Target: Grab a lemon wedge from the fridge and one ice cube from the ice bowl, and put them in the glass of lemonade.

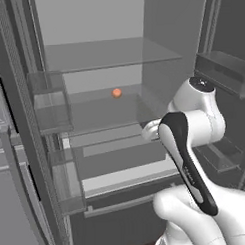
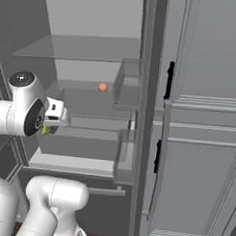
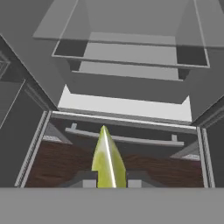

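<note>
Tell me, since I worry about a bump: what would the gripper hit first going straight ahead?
Probably the fridge's bottom drawer, judging by the hand view; depth is unclear. The gripper holds the lemon wedge.

The arm reaches forward, its hand (image 3: 108,181) clamped on a lemon wedge (image 3: 107,159).

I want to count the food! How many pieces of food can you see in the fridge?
2. A small orange fruit sits on the middle glass shelf, and a lemon wedge is pinched in the gripper. More may be hidden.
</note>
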### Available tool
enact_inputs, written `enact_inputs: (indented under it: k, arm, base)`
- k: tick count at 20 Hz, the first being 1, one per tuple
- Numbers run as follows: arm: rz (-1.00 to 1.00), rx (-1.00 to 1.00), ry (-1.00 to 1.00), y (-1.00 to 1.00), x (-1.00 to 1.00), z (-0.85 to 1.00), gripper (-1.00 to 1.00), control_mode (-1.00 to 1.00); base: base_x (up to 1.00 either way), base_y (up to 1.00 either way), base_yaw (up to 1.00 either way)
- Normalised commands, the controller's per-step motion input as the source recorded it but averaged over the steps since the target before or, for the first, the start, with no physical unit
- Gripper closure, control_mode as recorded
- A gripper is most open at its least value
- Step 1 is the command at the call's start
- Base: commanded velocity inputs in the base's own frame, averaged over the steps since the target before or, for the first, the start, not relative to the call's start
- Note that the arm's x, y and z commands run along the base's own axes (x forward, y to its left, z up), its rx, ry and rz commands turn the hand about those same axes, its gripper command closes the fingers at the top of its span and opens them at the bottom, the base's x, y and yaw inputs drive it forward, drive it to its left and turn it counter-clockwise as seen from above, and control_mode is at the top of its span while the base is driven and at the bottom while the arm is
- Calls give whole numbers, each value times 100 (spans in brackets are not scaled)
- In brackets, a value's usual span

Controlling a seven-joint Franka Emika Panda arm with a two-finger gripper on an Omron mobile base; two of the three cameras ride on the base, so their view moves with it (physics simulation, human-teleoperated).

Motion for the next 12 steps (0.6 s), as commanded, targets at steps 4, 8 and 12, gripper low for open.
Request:
enact_inputs:
  k: [4, 8, 12]
  arm:
    - [0, 0, 0, 0, 0, 0, 100, 100]
    - [0, 0, 0, 0, 0, 0, 100, 100]
    - [0, 0, 0, 0, 0, 0, 100, 100]
  base:
    - [-100, 0, 0]
    - [-100, 20, 12]
    - [-100, 50, 32]
